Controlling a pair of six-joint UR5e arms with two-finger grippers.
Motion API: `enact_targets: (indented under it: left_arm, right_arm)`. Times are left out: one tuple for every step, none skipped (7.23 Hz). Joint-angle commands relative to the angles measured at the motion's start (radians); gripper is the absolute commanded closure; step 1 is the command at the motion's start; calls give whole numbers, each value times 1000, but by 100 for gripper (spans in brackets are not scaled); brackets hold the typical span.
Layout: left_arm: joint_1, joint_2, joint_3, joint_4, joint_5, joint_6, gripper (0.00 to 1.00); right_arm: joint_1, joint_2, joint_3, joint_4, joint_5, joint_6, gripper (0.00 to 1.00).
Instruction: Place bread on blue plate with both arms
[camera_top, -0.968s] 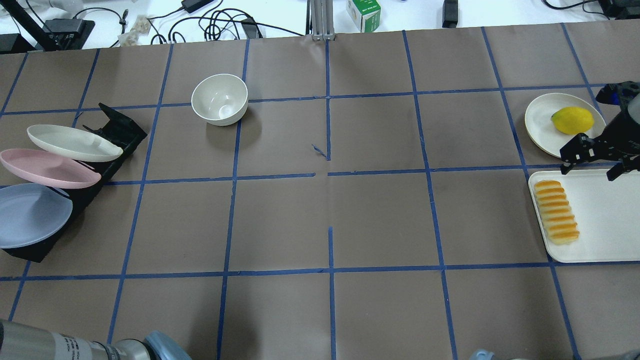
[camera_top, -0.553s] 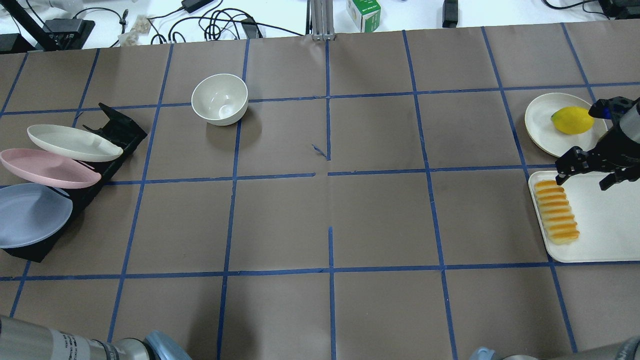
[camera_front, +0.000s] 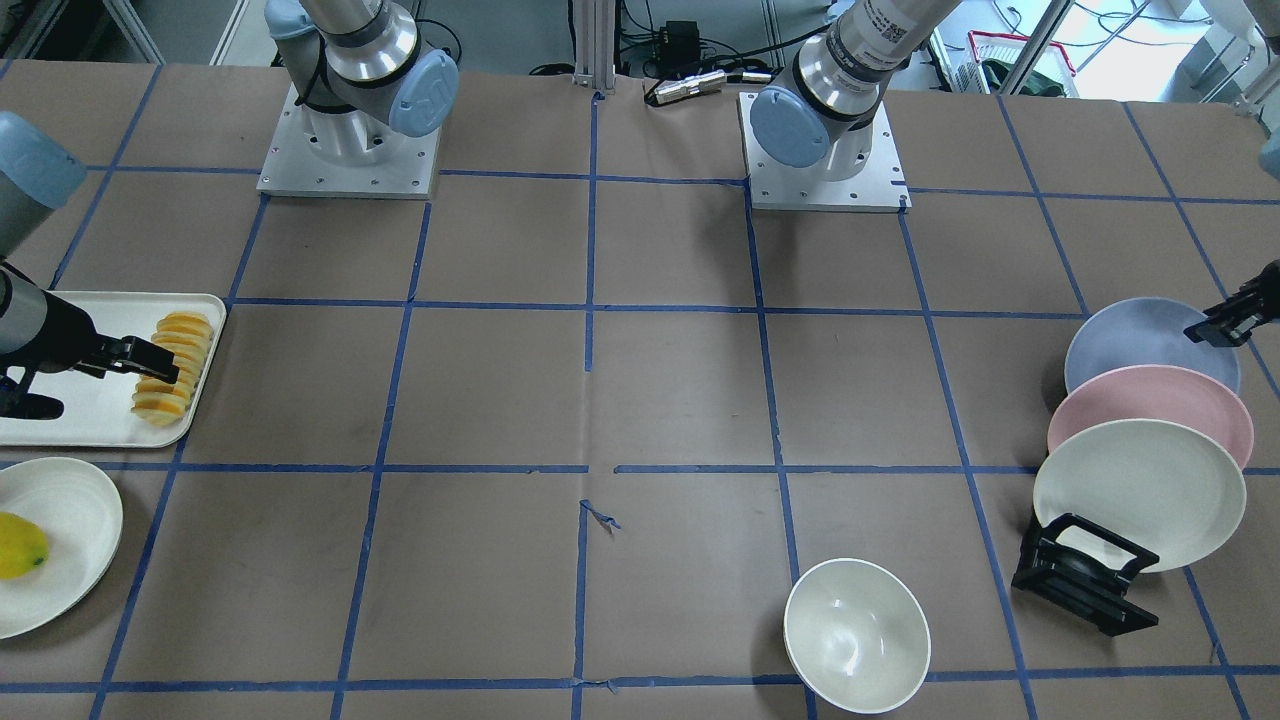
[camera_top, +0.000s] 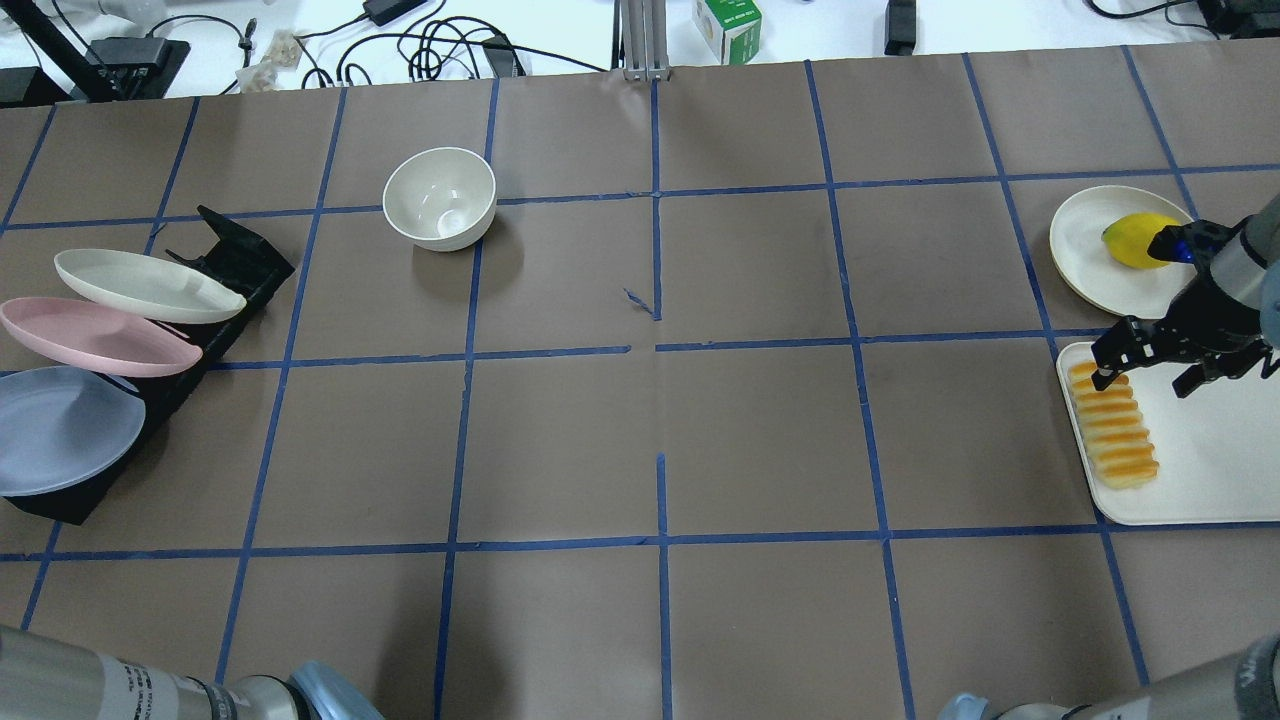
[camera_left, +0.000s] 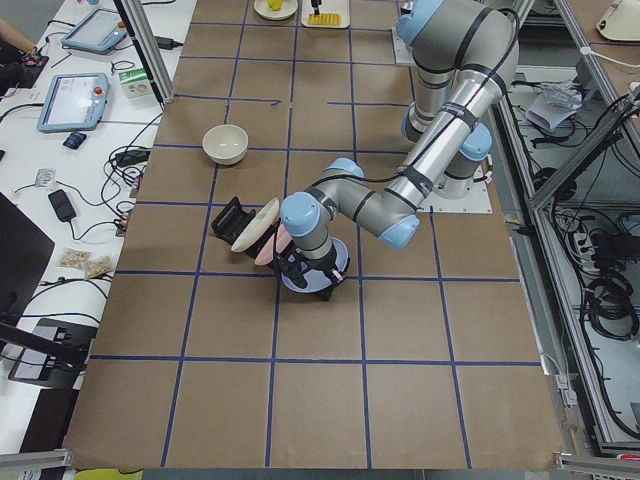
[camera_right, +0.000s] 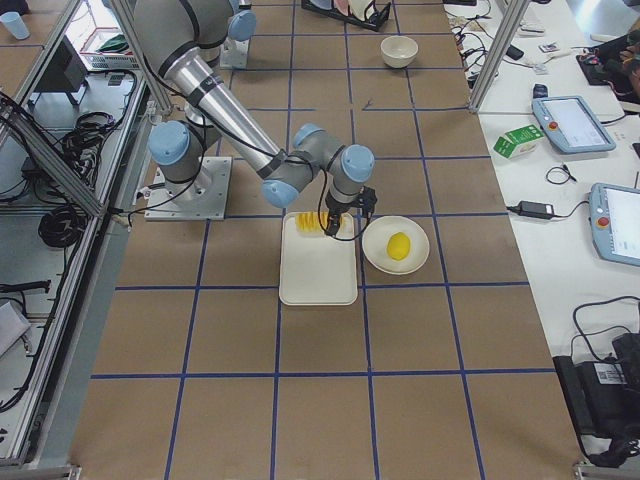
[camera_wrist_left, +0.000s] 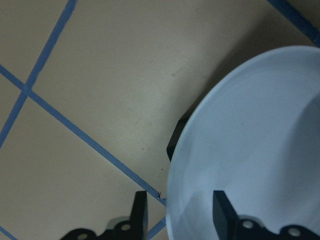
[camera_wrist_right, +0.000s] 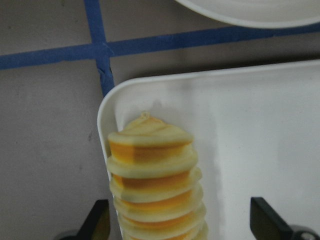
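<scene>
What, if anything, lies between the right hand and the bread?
Nothing visible does. The open right hand hangs at the far end of the bread, which lies uncovered on the white tray.

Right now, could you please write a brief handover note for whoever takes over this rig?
Left gripper: closing, straddling the blue plate's rim; plate leans in the black rack.
Right gripper: open, over one end of the bread on the white tray.
Done: both grippers positioned; nothing gripped.
Left: grip plate, set it flat, move bread onto it.
</scene>
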Motion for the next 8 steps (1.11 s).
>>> enact_targets:
  left_arm:
    - [0, -13, 10, 0, 1, -2, 70]
    - [0, -13, 10, 3, 1, -8, 80]
    - [0, -13, 10, 3, 1, -8, 89]
    - [-2, -13, 12, 3, 2, -8, 95]
    - [-2, -13, 13, 9, 2, -10, 97]
    - [-5, 2, 15, 6, 28, -11, 100]
    - [-6, 25, 36, -6, 47, -10, 100]
    - [-5, 30, 81, -67, 70, -8, 100]
  right_arm:
    - [1, 39, 0, 1, 2, 1, 0]
    - [1, 41, 0, 0, 14, 1, 5]
    - [-1, 41, 0, 1, 21, -1, 33]
    - [1, 42, 0, 3, 22, 2, 61]
    - [1, 41, 0, 6, 22, 5, 90]
    - [1, 32, 0, 12, 20, 10, 100]
    - [1, 27, -10, 14, 18, 11, 100]
    - [1, 9, -19, 14, 18, 11, 100]
